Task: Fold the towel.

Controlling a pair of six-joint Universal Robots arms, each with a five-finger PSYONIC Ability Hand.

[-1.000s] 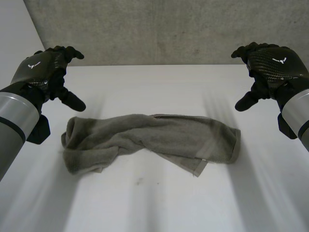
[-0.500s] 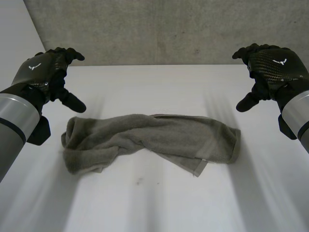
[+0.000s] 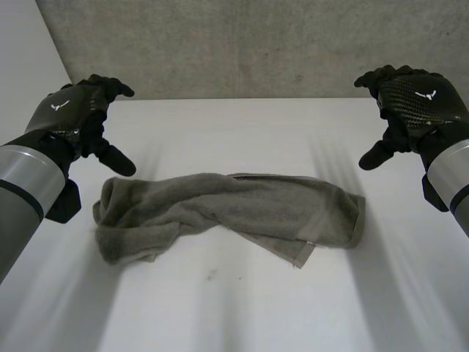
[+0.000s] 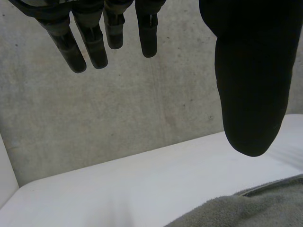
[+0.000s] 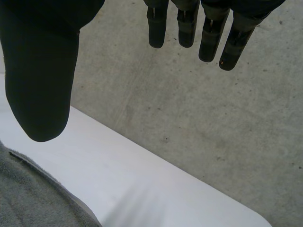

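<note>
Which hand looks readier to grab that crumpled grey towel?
Probably the left hand: open, thumb close to the bunched end of the crumpled grey towel. The right hand, also open, is farther off.

The left hand, fingers relaxed, hangs above the towel.

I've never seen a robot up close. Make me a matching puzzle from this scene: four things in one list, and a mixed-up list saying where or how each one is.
Things:
1. towel
2. left robot hand
3. right robot hand
4. table

Descriptions:
A. white, with everything else over or on it
B. open, in the air near the towel's left end
C. open, in the air near the towel's right end
D. grey-green, bunched up, touched by neither hand

Pairs: 1-D, 2-B, 3-C, 4-A
</note>
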